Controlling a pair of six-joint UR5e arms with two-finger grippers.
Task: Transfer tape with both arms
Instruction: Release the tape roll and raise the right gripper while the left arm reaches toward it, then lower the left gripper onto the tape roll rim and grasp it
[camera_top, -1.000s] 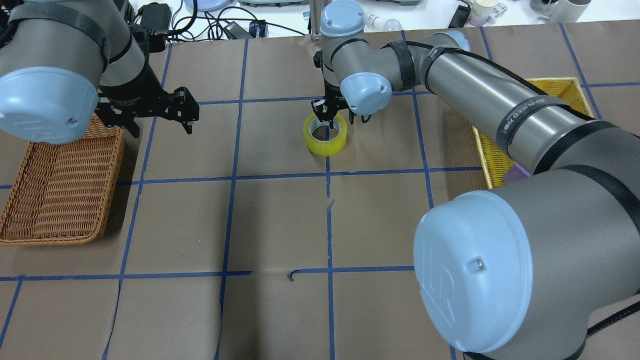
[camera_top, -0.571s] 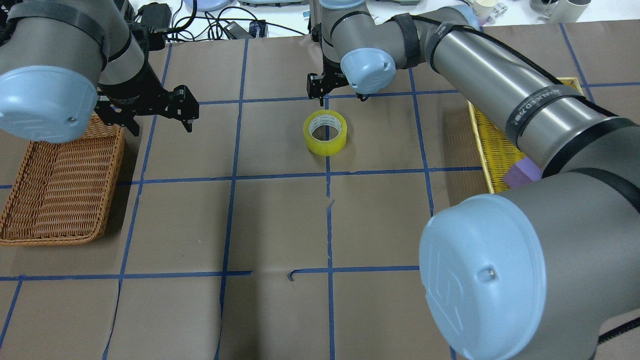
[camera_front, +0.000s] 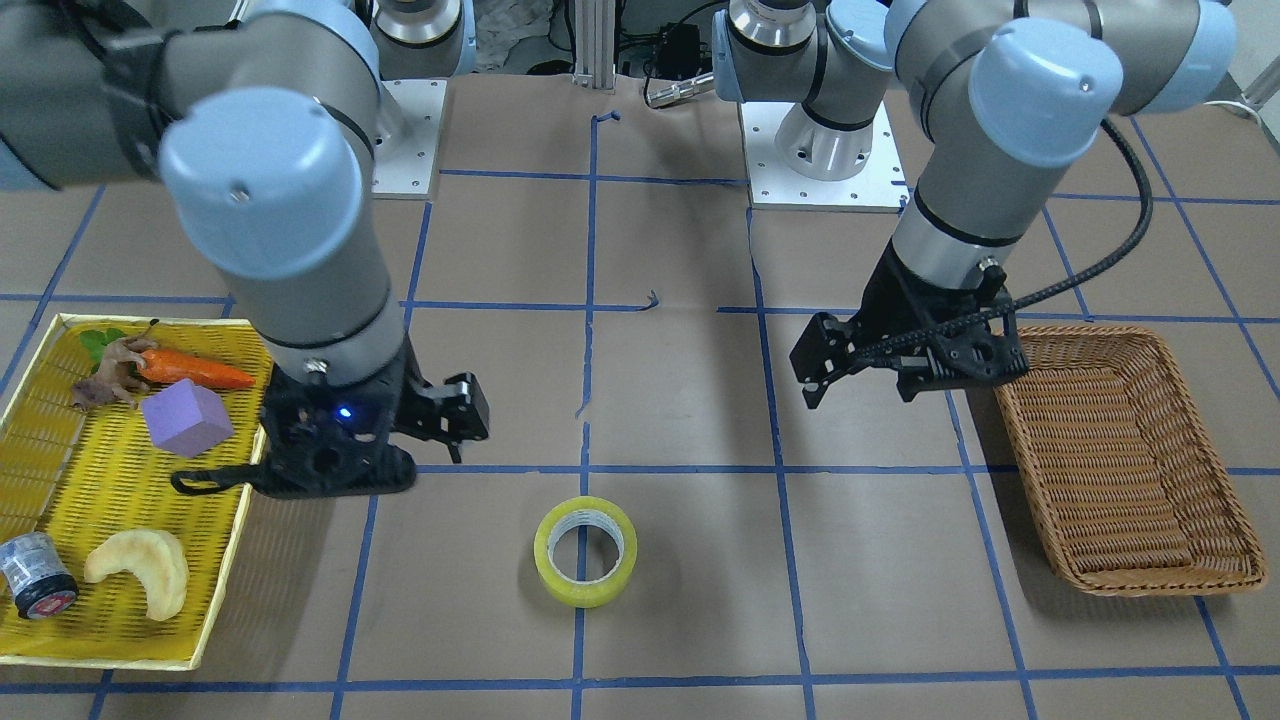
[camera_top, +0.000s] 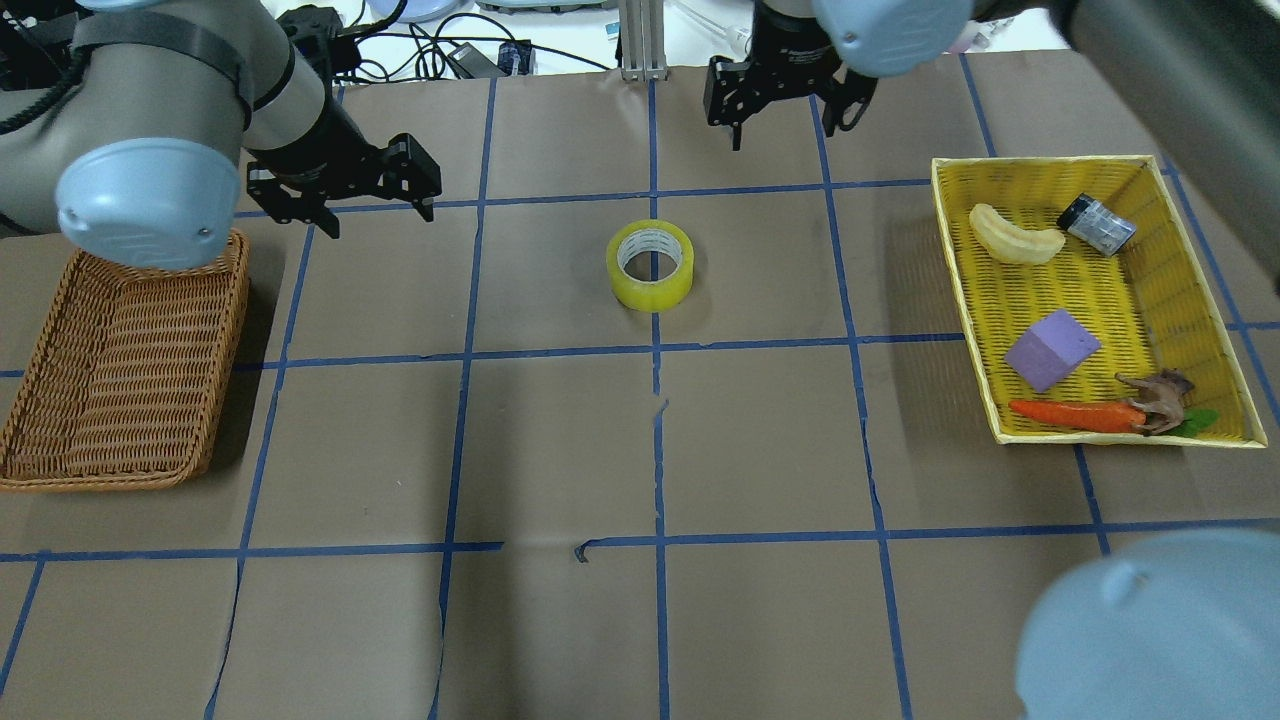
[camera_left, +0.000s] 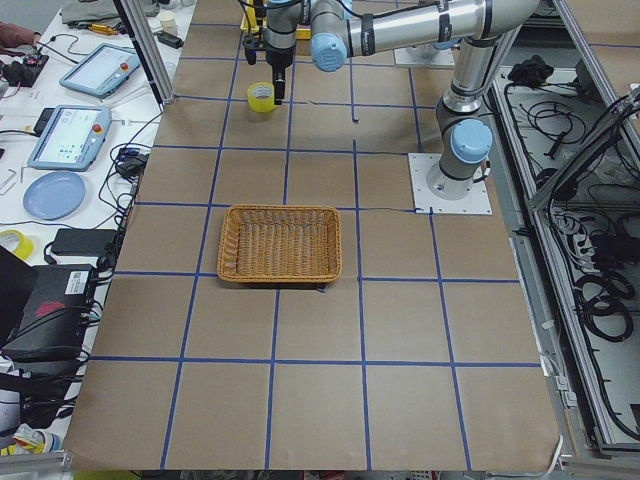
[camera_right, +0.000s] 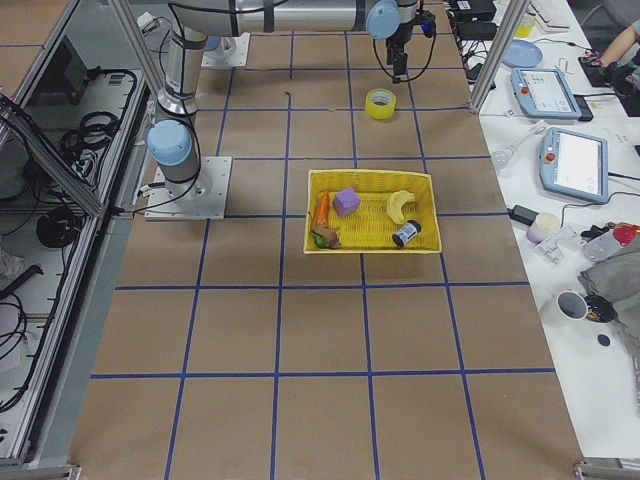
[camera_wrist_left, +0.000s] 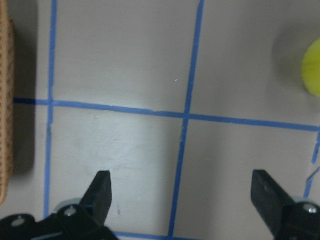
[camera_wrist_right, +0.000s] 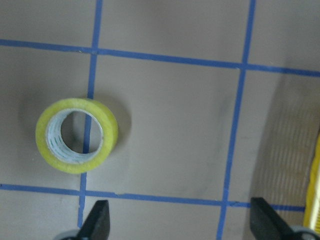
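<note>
**Bright, even room light from above on a matte brown table (camera_top: 560, 450); soft shadows, little glare.**

Shadows are short and soft-edged. A faint grey one hugs the tape (camera_wrist_right: 76, 135) in the right wrist view, and a darker band runs along the side of the wicker basket (camera_top: 120, 370) that faces the table's middle. In the left wrist view a pale sheen lies on the paper ahead of the left gripper (camera_wrist_left: 180, 175). Its fingers (camera_wrist_left: 101, 190) are out of focus there, and the tape is a blurred yellow smear at the picture's right edge. Over the table's near right corner, the right arm (camera_top: 1150, 640) looms large and unfocused in the overhead view. Beyond the far edge the benchtop (camera_top: 575, 40) is washed out to white. Both side views are sharp.
</note>
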